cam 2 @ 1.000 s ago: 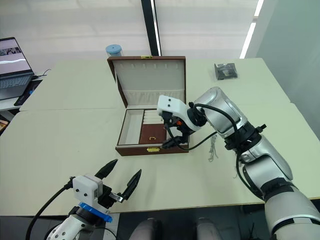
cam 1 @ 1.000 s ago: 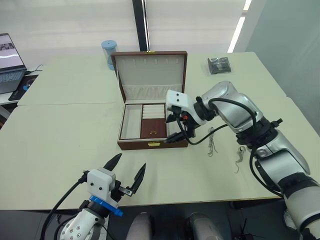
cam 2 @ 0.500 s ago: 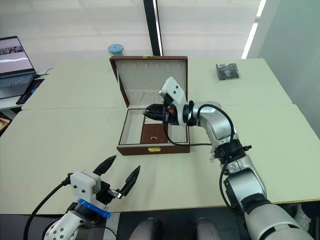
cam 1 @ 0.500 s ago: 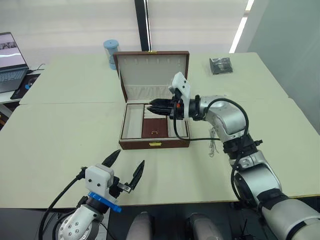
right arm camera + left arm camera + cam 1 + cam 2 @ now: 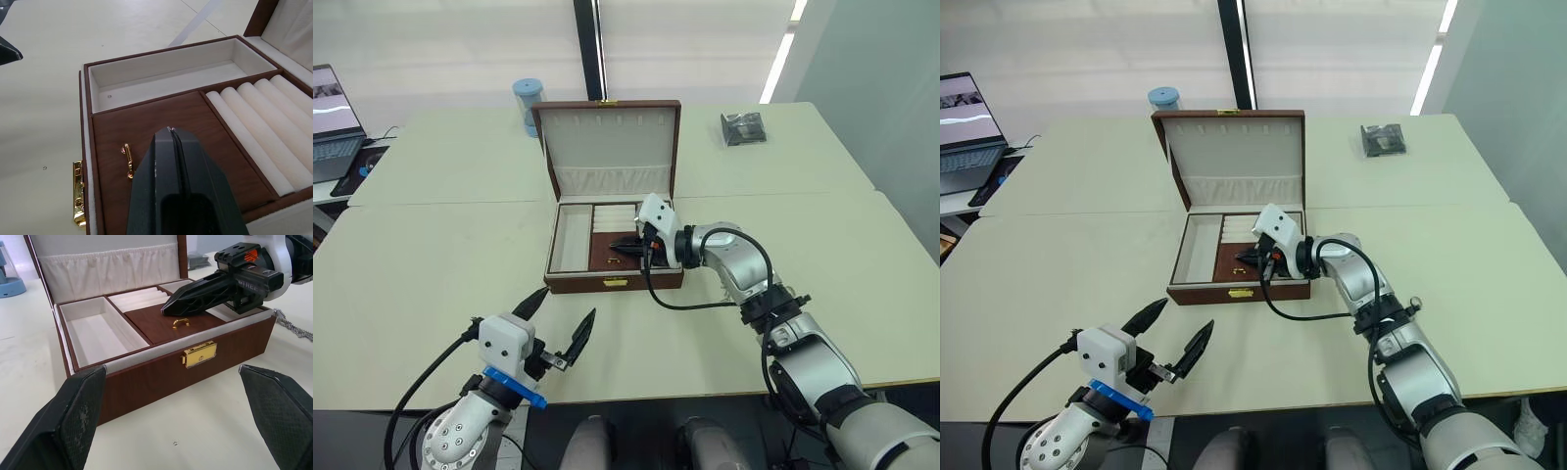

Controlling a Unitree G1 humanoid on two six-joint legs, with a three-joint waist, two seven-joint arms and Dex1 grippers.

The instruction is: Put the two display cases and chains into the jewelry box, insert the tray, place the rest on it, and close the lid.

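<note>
The jewelry box (image 5: 607, 279) is reddish-brown wood with cream lining and a gold clasp (image 5: 199, 354). Its tray (image 5: 171, 127) has a brown centre panel, a gold handle (image 5: 128, 159) and cream ring rolls (image 5: 264, 122). Both hands are black: right hand (image 5: 619, 249), left hand (image 5: 558, 318). The table (image 5: 431, 255) is pale cream.

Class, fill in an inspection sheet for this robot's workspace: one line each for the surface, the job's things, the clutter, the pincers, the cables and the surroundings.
Surface: pale table, several tops pushed together.
Job's things: jewelry box open, lid upright; tray sits inside, with ring rolls and a small gold handle. A silvery chain lies on the table beside the box.
Clutter: dark grey packet at the far right; blue container behind the box.
Pincers: right pincer shut, hovering over the tray's brown centre; left pincer open, near the table's front edge.
Cables: black cable looping along the right arm.
Surroundings: laptop on a side table at far left.
</note>
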